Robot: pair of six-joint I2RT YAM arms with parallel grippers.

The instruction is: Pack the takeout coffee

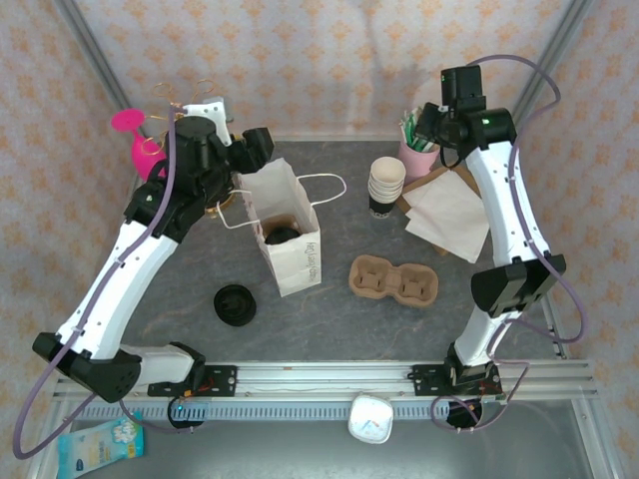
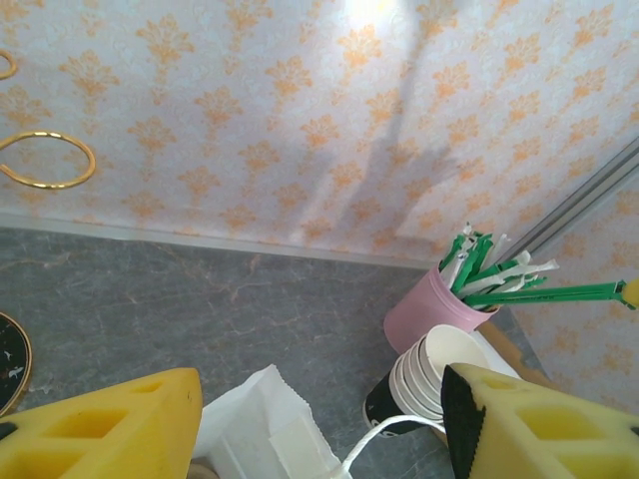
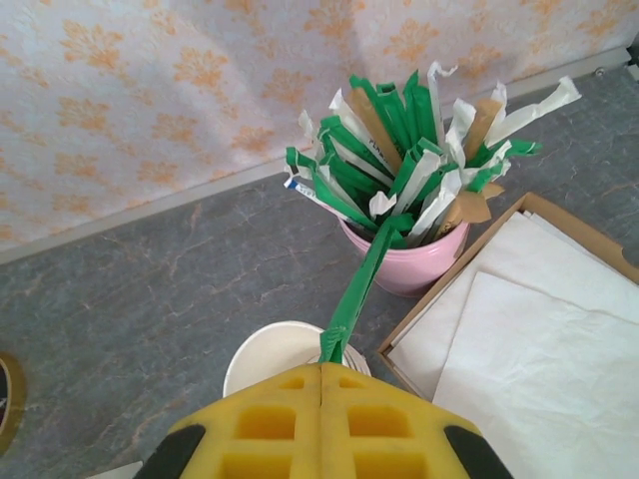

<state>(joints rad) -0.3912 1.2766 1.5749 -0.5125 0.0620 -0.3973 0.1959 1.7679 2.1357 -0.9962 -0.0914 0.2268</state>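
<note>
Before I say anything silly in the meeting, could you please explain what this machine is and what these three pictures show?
It is two white robot arms bolted at the near edge of a grey table. One picture looks down from above; the other two come from cameras on each wrist, with yellow fingers at the bottom.

On the table stands an open white paper bag with the takeout coffee, a dark lidded cup, already inside. Beside it lie a loose black lid, a cardboard cup carrier, a stack of lidless cups, napkins and a pink pot of wrapped straws.

The left gripper is open above the bag. The right gripper is shut on a green wrapped straw that leads up to the pot.
</note>
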